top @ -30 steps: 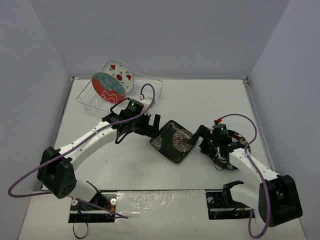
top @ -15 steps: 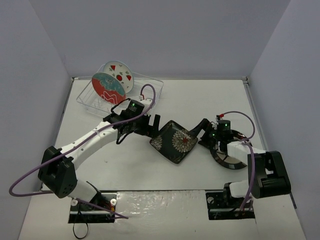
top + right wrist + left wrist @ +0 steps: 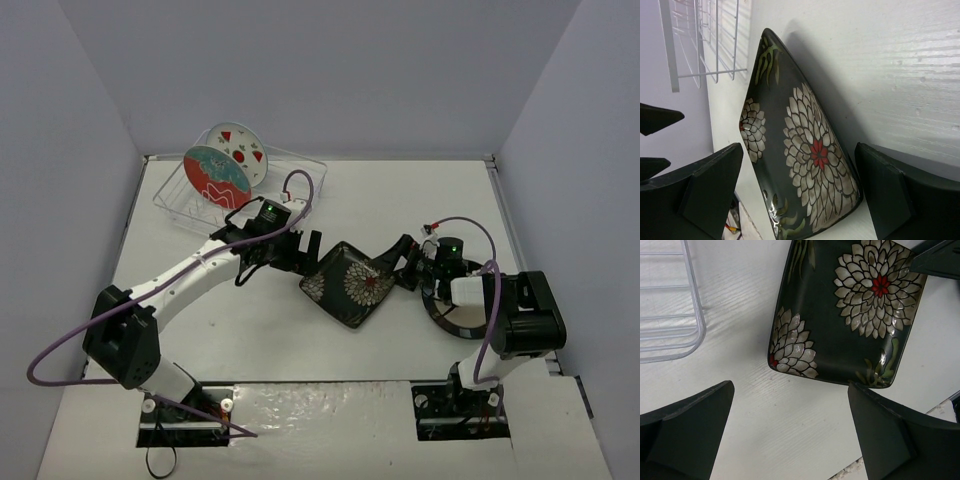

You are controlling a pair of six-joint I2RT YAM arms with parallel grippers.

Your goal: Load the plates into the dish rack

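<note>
The black square floral plate (image 3: pixel 346 284) lies on the table between my two grippers. My left gripper (image 3: pixel 306 250) is open and empty just off its upper left edge; the left wrist view shows the plate (image 3: pixel 845 315) beyond the spread fingers (image 3: pixel 687 432). My right gripper (image 3: pixel 406 262) is open, with the plate's right corner (image 3: pixel 800 150) between its fingers (image 3: pixel 905 197). The white plate with red fruit marks (image 3: pixel 240 148) and the red plate with teal flower (image 3: pixel 214 177) stand in the clear dish rack (image 3: pixel 290 180). The dark-rimmed round plate (image 3: pixel 448 318) lies under my right arm.
The rack's corner shows in the left wrist view (image 3: pixel 695 320), and its wires show in the right wrist view (image 3: pixel 705 40). Grey walls close in the table on three sides. Purple cables loop over both arms.
My right arm's elbow has swung up the picture, over the round plate, and its gripper has shifted slightly up along the plate's right corner. The left arm and the plate have barely moved.
</note>
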